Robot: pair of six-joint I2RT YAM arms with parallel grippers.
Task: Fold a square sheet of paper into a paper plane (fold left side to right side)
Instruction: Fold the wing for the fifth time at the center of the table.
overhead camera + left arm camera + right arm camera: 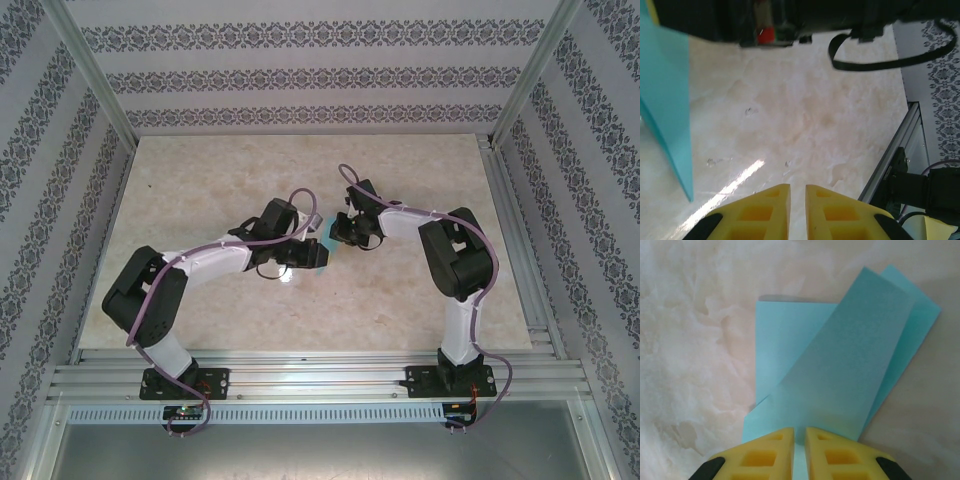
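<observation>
From above, both arms meet over the middle of the table (pixel 200 190). The paper (pixel 320 252) is a small light-blue patch there, mostly hidden between the left claw (pixel 303 252) and right claw (pixel 337 238).

The right wrist view fills in what is hidden. The right claw's yellow fingers (pixel 775 450) straddle the paper's near edge, which runs up out of the slit between them. The paper is matte cyan and folded. One layer lies flat on the table, a long flap slants across it, and a second edge peeks out behind.

In the left wrist view, the left claw's fingers (pixel 765 210) are drawn almost together, with nothing in the thin slit. A pointed part of the paper shows off to their left, above the table.
</observation>
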